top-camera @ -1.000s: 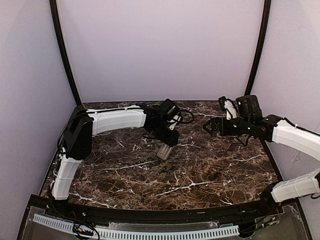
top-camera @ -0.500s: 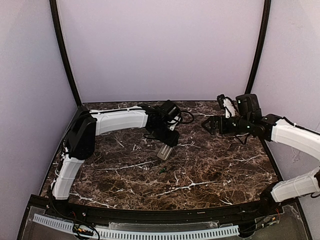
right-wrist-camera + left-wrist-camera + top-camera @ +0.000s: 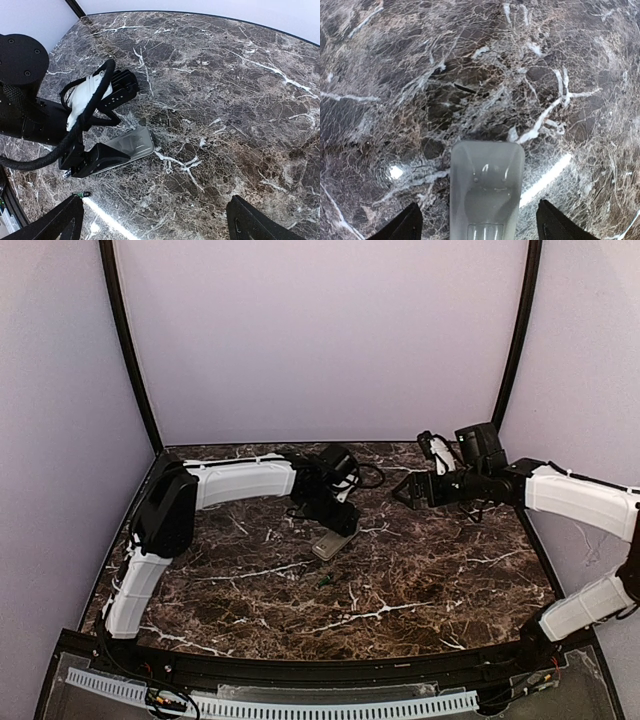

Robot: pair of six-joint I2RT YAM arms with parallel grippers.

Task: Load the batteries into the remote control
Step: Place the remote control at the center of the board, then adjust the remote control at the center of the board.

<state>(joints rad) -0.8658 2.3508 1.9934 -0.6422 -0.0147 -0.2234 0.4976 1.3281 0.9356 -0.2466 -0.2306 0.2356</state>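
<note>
The remote control (image 3: pixel 486 185) lies greyish back up on the marble table, between the spread fingers of my left gripper (image 3: pixel 482 230), which do not touch it. In the top view the remote (image 3: pixel 328 545) sticks out below the left gripper (image 3: pixel 337 523). One battery (image 3: pixel 325 582), a tiny dark green cylinder, lies just in front of the remote; it also shows in the right wrist view (image 3: pixel 80 194). My right gripper (image 3: pixel 405 492) is open and empty, hovering to the right of the remote (image 3: pixel 132 142) and facing it. I see no other battery.
The marble table (image 3: pixel 430 580) is enclosed by lilac walls at the back and sides, with black corner posts (image 3: pixel 125 340). A black cable (image 3: pixel 87 115) loops over the left wrist. A perforated white strip (image 3: pixel 300 708) runs along the near edge.
My right gripper has moved left, towards the middle of the table and the remote. The left gripper has stayed over the remote, which now lies a little flatter.
</note>
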